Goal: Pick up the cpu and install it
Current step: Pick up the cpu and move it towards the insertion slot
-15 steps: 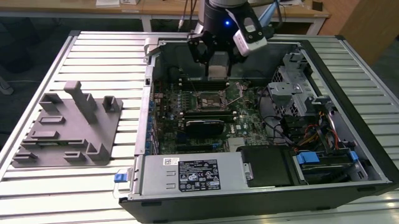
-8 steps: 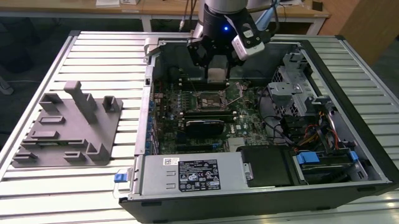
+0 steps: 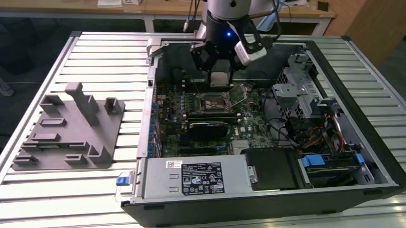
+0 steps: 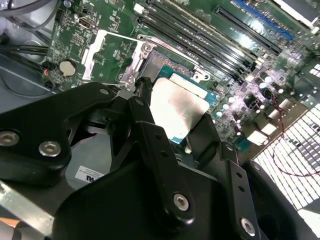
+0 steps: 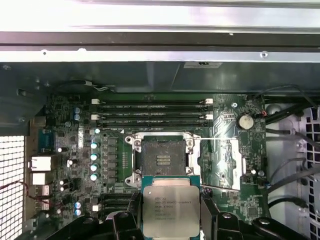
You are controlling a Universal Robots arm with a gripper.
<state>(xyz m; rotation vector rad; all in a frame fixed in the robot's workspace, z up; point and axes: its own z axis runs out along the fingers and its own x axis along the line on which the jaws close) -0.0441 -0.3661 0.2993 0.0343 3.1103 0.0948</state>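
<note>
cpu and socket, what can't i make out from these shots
Underside of the cpu: faces away in both wrist views.
One cpu edge: cut off by the first wrist view's frame, where the gripper holds it.
Pins of the socket: too fine to tell in the first wrist view.
Much of the socket in the second wrist view: behind the cpu.

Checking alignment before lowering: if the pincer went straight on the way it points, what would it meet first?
Likely the open socket on the motherboard, touched by the cpu first, since the pincer holds it out front; depth is unclear.
</note>
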